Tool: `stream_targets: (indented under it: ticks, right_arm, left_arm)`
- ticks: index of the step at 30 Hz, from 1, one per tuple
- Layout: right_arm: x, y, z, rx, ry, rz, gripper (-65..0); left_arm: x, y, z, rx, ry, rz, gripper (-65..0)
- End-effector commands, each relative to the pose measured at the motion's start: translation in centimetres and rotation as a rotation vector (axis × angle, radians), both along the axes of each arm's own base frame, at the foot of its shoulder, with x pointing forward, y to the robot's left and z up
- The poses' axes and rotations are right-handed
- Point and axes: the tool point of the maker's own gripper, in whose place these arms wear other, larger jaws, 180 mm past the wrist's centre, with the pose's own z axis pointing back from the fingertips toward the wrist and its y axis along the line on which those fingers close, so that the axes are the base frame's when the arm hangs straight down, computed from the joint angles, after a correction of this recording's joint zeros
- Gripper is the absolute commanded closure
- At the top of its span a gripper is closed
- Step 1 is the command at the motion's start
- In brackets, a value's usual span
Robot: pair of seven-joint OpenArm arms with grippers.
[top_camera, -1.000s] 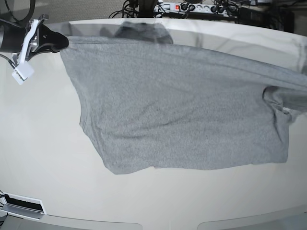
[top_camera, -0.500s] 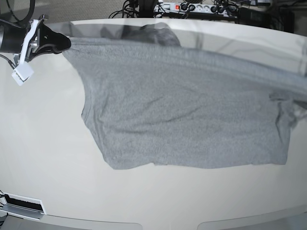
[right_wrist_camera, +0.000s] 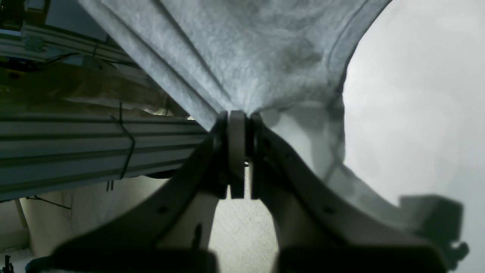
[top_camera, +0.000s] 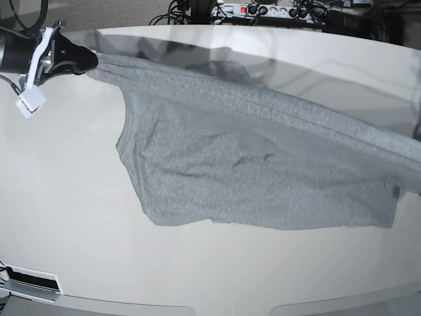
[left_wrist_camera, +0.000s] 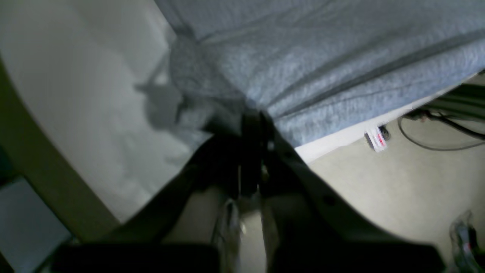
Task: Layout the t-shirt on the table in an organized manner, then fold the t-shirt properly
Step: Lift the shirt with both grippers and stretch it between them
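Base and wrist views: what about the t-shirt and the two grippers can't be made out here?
- Left gripper: past the base view's right edge; its wrist view is dark and blurred, so the fingers' hold is unclear.
- T-shirt: any print hidden, only plain grey shows; the far corner runs off the base view's right edge.
- Right gripper: fingertips buried in cloth in the base view.

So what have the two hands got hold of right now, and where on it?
Both are shut on the t-shirt. The right hand pinches one end of its stretched far edge, the left hand the other end; the rest trails on the table.
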Motion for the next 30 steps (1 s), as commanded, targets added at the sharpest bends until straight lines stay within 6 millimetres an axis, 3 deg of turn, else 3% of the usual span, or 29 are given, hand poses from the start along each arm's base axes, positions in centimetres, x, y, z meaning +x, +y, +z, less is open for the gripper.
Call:
stream_targets:
  ticks: [1, 11, 18, 24, 30]
  right_arm:
    - [0.2, -0.5, 0.3, -0.026, -0.017, 0.012, 0.0]
    - [0.0, -0.4, 0.3, -0.022, -0.012, 0.013, 0.0]
    - [-1.0, -0.5, -0.1, -0.026, 0.02, 0.013, 0.0]
    - [-2.4, -0.6, -0.7, -0.035, 0.064, 0.015, 0.0]
    - [-3.1, -0.5, -0.9, -0.027, 0.084, 0.014, 0.0]
  left_arm:
    - [0.0, 0.8, 1.1, 0.044, -0.01, 0.011, 0.0]
    - [-3.9, -1.6, -8.0, -0.091, 0.201, 0.008, 0.0]
    - [-9.5, -2.4, -13.3, -0.124, 0.409, -0.005, 0.0]
    - [-13.6, -2.5, -15.5, -0.124, 0.549, -0.003, 0.0]
    - [-15.9, -2.2, -15.8, -0.089, 0.642, -0.035, 0.0]
